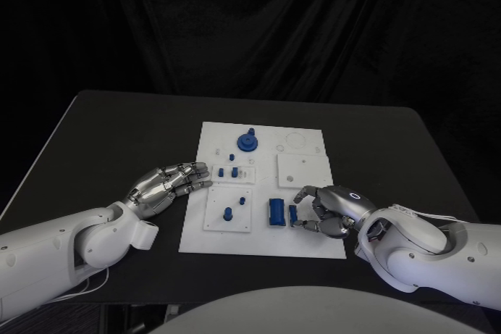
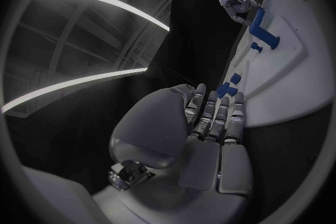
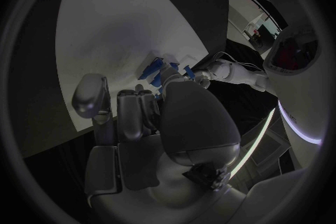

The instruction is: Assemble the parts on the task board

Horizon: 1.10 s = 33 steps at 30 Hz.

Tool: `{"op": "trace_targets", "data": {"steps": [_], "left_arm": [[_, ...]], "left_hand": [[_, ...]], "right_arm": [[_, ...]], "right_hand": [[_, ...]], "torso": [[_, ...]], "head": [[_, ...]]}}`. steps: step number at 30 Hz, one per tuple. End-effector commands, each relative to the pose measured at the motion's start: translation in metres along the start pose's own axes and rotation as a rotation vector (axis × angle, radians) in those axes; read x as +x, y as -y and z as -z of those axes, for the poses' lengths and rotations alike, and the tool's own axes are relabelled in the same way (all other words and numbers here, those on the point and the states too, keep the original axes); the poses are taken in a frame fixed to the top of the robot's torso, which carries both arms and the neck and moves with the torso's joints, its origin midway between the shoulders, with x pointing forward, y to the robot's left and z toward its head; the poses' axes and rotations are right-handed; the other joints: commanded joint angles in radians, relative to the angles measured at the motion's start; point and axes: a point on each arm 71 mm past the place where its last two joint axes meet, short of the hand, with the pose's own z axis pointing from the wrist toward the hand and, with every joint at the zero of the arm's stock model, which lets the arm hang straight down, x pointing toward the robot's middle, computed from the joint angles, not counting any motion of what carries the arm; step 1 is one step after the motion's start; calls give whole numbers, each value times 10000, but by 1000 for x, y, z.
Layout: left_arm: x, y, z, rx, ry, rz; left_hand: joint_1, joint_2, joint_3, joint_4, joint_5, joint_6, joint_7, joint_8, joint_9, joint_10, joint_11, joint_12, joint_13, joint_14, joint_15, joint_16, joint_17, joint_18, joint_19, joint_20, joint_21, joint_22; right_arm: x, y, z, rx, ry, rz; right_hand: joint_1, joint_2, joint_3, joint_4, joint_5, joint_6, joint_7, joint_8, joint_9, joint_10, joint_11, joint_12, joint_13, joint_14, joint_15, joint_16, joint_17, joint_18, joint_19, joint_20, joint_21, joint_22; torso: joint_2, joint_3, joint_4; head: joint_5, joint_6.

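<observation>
A: Start big. Where is the task board (image 1: 313,247) relative to the hands?

B: It lies flat between them. The left hand (image 1: 167,187) hovers beside its left edge, fingers straight and together, holding nothing; I'd judge it is just waiting. The right hand (image 1: 332,209) sits over the board's near-right part.

A: Is the right one holding something?

B: Its fingers curl down beside a blue bar (image 1: 276,211) and a smaller blue piece (image 1: 293,215) at its fingertips. It isn't pinching the bar. Whether it pinches the smaller piece, I cannot tell; the head view hides the contact.

A: Other parts?

B: Beyond the left hand, toward the far edge, a round blue knob (image 1: 248,140) stands upright. Between the hands, two small pegs (image 1: 234,206) stand in a raised tile, and tiny blue pieces (image 1: 234,172) lie just off the left fingertips.

A: Room to move?

B: Plenty of table (image 1: 115,131) outside both hands. The tight spot is the board's right edge, right under the right hand.
</observation>
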Motion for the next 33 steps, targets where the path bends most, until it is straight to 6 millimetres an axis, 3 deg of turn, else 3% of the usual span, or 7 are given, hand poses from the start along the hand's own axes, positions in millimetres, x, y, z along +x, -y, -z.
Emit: {"op": "trace_targets", "data": {"steps": [1, 12, 33], "left_arm": [[1, 0, 0, 103, -44, 88], [2, -1, -1, 96, -61, 94], [2, -1, -1, 109, -62, 91]], "left_hand": [[-46, 54, 55, 6, 72, 38, 50, 60, -12, 77, 24, 50, 12, 31, 32, 51, 15, -115, 35, -3, 29, 18], [-46, 54, 55, 6, 72, 38, 50, 60, -12, 77, 24, 50, 12, 31, 32, 51, 15, -115, 35, -3, 29, 18], [-46, 54, 55, 6, 72, 38, 50, 60, -12, 77, 24, 50, 12, 31, 32, 51, 15, -115, 35, -3, 29, 18]], "right_arm": [[1, 1, 1, 125, -88, -161], [4, 2, -1, 188, -339, -87], [4, 2, -7, 170, -118, -110]], "right_hand": [[198, 17, 37, -38, 59, 106, -10, 75, -33, -76, -25, 6, 22, -39, 48, -22, -6, 195, -49, 39, -73, 1344], [579, -225, -150, -146, -266, 80, -37, 103, -158, -177, -43, -35, -69, -62, 34, -39, -50, 202, -62, 30, -115, 1335], [946, -303, -303, -108, -929, 150, -32, 223, -260, -56, -40, 50, 37, -28, 32, 19, 30, 187, -24, 25, -47, 1356]], "torso": [[8, 2, 3], [14, -4, 3], [3, 0, 13]], "head": [[-6, 1], [-38, 1], [-24, 1]]}}
